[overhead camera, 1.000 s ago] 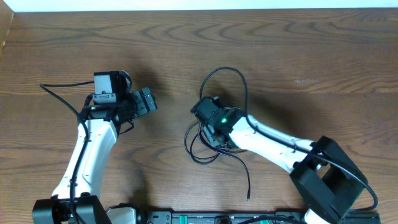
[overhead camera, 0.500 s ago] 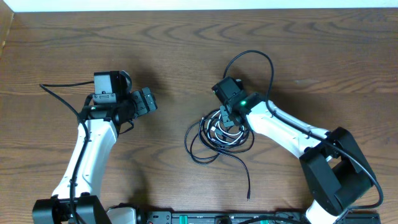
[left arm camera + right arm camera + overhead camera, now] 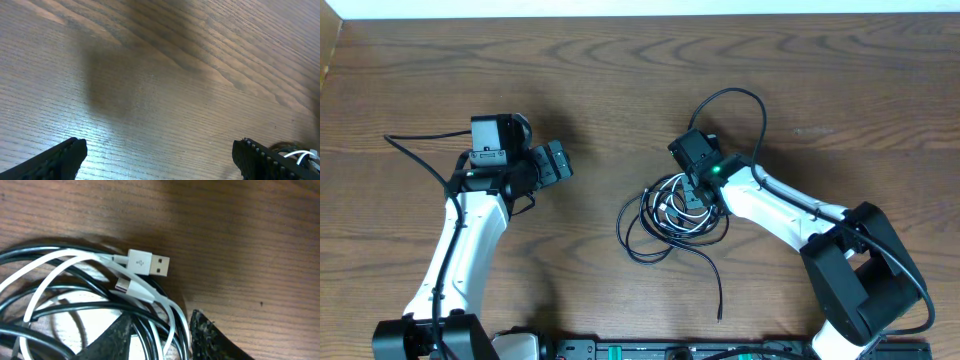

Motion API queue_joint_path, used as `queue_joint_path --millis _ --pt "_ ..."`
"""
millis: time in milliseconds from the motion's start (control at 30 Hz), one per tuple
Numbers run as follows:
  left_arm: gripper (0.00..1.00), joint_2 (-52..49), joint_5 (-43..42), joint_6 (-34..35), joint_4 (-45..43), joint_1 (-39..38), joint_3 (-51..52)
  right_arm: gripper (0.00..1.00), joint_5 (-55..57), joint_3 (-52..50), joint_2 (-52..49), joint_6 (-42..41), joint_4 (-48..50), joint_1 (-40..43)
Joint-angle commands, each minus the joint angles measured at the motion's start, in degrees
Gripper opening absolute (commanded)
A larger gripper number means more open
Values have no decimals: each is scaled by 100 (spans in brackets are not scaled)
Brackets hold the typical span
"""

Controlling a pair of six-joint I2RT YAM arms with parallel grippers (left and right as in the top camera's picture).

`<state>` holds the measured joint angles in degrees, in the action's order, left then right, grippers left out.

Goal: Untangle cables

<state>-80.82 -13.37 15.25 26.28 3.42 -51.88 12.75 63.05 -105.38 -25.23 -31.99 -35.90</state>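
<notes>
- The cables (image 3: 665,215) lie in a loose coil on the desk (image 3: 620,70), directly under the tip of the right gripper (image 3: 692,197) and partly on its near side.
- In the right wrist view, the right gripper (image 3: 162,330) has its two fingers (image 3: 207,337) quite near to each other.
- One white cable (image 3: 167,307) and some black cables (image 3: 75,275) pass through the gap between these fingers.
- I cannot tell whether the fingers press on these cords or only stand beside them.
- Just in front of the right gripper, the white cable ends in a flat metal plug (image 3: 148,263), which lies on top of the black coil.
- A second, smaller white plug (image 3: 123,286) lies just below the flat one, touching the same bundle.
- One black loop (image 3: 732,92) goes out to the left of the right gripper.
- One loose black end (image 3: 719,295) runs away from the coil on the near side, towards the base of the arms.
- The left gripper (image 3: 555,162) is well apart from the coil, with bare desk between them.
- In the left wrist view, the left gripper (image 3: 157,152) is spread wide and has only wood between its fingertips.
- A small part of the cables (image 3: 297,154) shows behind the right-hand finger at the frame edge.
</notes>
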Motion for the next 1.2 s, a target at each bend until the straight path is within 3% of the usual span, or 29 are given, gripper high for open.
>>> queue_joint_path --millis 0,467,800,1167 --pt "98 -52 9 55 -22 0 39 34 236 -74 -39 -48 116 37" --pt "98 -52 -61 55 -24 0 39 24 363 -555 -44 -48 925 120" --pt "98 -52 -94 52 -28 0 39 1 363 -855 -44 -52 1316 120" --pt "98 -52 -122 44 -68 0 39 1 -17 -791 262 -114 1272 120"
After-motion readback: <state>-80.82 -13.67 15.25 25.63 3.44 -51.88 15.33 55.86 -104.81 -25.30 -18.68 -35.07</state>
